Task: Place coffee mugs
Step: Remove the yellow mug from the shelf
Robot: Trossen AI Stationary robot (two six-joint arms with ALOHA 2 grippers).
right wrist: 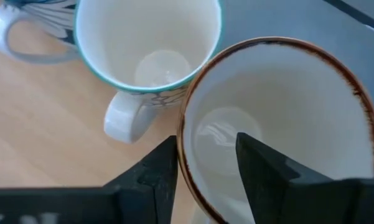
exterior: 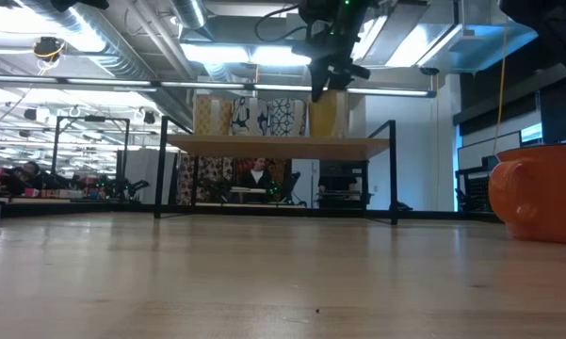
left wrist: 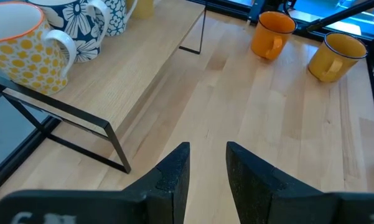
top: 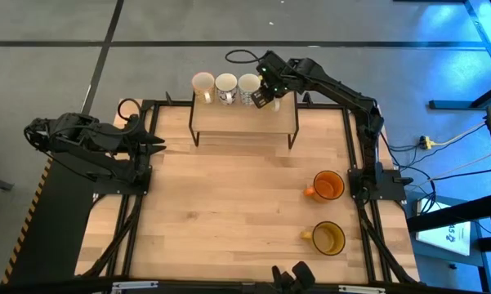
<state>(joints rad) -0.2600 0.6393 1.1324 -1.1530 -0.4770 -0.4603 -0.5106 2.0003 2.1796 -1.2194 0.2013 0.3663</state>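
Coffee mugs are lined up on the shelf (top: pixel 243 117); the brown-rimmed mug (right wrist: pixel 280 124), seemingly empty, is straddled at its wall by the open right gripper (right wrist: pixel 205 168). The left gripper (left wrist: pixel 206 177) is parted, empty.

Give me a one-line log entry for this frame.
right claw: on brown-rimmed mug, shelf | left claw: open, idle | orange mug, amber mug: table

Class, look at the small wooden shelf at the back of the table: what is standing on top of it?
On the shelf stand four mugs in a row. The right hand is open around the wall of the fourth, brown-rimmed mug; the arm covers most of it from above.
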